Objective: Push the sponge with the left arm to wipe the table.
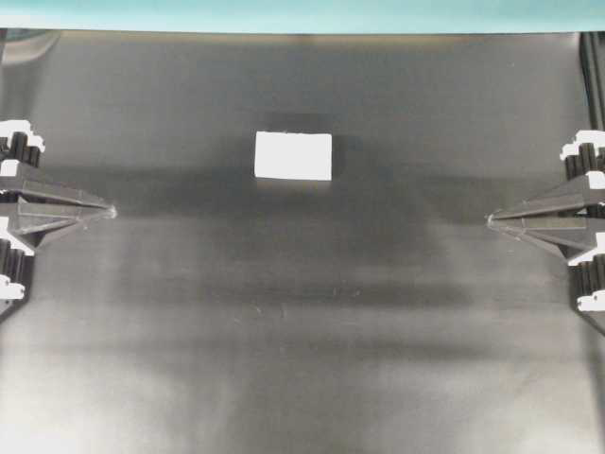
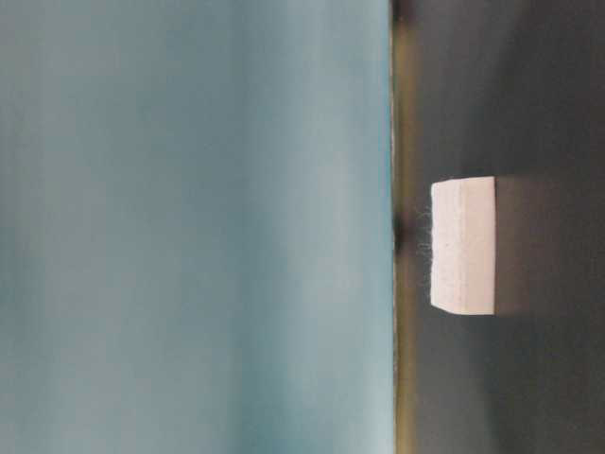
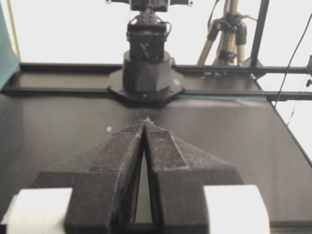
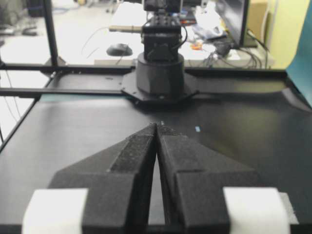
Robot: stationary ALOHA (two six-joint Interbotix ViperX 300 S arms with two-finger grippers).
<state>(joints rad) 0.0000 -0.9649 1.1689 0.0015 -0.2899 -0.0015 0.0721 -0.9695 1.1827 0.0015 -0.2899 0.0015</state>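
Overhead view: matte black table (image 1: 302,331) with grey sheen, teal strip (image 1: 302,14) along far edge. Small white rectangular foam sponge (image 1: 294,155) lies flat mid-table, toward the strip, untouched. Left gripper (image 1: 112,211) and right gripper (image 1: 490,220) both pinched together, well apart from the sponge. Right wrist view: cluttered lab behind.

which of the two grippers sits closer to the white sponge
The left gripper: the white rectangular foam sponge lies left of centre on the matte black table, farther from the right gripper.
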